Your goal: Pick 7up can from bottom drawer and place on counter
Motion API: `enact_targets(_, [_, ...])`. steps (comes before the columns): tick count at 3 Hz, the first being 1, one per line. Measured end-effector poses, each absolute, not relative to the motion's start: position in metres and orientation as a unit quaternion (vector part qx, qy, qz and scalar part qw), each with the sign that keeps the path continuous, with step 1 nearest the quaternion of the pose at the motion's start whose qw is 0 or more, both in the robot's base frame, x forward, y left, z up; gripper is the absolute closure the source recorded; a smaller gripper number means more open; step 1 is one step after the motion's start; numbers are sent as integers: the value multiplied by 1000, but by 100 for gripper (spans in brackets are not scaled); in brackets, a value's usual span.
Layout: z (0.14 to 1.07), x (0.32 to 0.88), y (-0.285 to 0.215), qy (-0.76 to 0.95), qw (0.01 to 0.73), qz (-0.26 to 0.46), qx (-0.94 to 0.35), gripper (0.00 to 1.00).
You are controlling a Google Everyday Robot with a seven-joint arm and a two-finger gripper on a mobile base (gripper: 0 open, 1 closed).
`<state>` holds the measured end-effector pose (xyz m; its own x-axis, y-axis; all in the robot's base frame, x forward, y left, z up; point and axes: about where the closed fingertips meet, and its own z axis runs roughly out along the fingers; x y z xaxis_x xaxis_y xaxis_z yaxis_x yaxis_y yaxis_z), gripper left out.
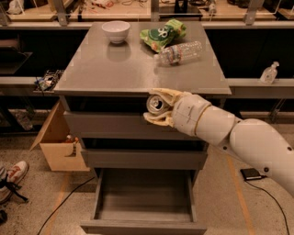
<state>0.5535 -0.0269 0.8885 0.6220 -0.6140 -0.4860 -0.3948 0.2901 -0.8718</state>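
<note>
My gripper [156, 106] is shut on the 7up can [155, 104]; its silver pull-tab top faces the camera. It holds the can in the air in front of the cabinet, just below the front edge of the glossy grey counter [115, 69], level with the top drawer. My white arm [239, 137] reaches in from the right. The bottom drawer [144, 202] is pulled open below and shows a bare grey floor.
On the counter stand a white bowl [115, 31], a green crinkled snack bag [163, 34] and a clear water bottle [180, 52] lying on its side. A cardboard box [57, 144] sits left of the cabinet. A wooden workbench [138, 9] runs behind.
</note>
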Motion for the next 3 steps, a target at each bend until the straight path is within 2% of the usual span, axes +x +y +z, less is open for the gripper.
enact_targets(1, [908, 548, -25, 423, 675, -89, -598, 100])
enact_targets(3, [959, 589, -10, 390, 668, -82, -628, 100])
